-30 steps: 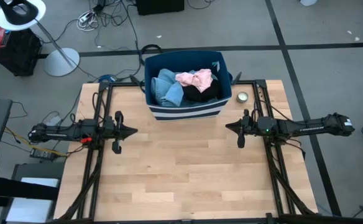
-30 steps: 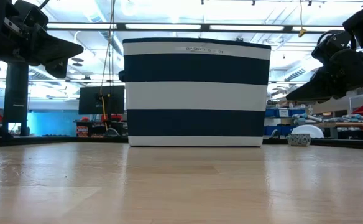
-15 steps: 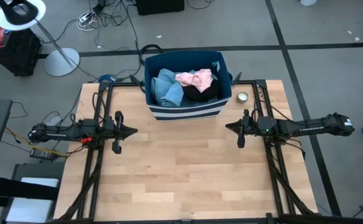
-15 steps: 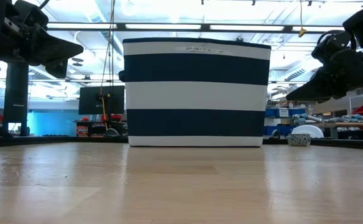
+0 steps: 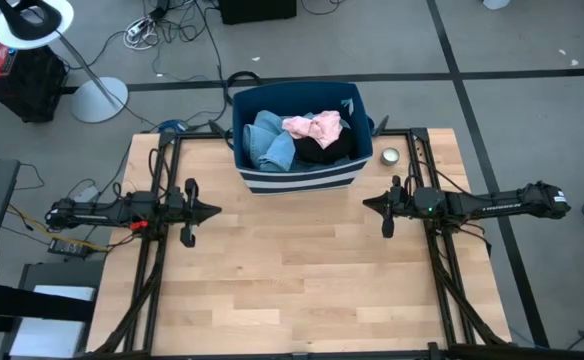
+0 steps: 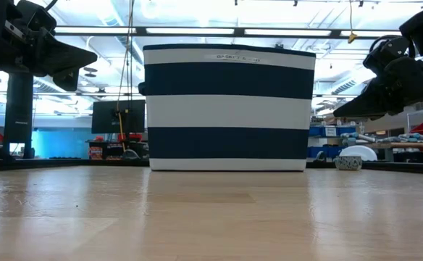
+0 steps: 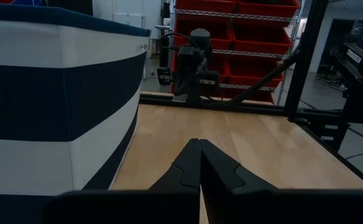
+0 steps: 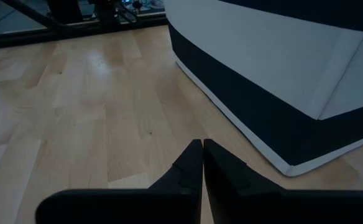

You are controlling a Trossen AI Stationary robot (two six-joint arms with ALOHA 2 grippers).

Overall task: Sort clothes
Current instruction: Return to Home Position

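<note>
High view, read from the left: the dark two-fingered left gripper hangs over the pale wooden tabletop, well apart from any garment. Its wrist view shows the fingers pressed together on nothing.

At the table's far edge, between the arms, stands the navy fabric bin with white stripes, and all the clothes in view lie inside it. A crumpled light blue denim piece fills the left part. A pink garment is bunched on top toward the right, and a black item lies under and in front of it. No garment shows on the bare wood, so the sorting looks not yet begun.

These pieces would likely handle as limp, light cloth that sags and drapes, the denim being somewhat heavier and stiffer. A pinch on a raised fold at the top of the heap would probably hold best.

The dark two-fingered right gripper mirrors the left one, its fingers likewise closed and empty. A small round tin sits just right of the bin.
</note>
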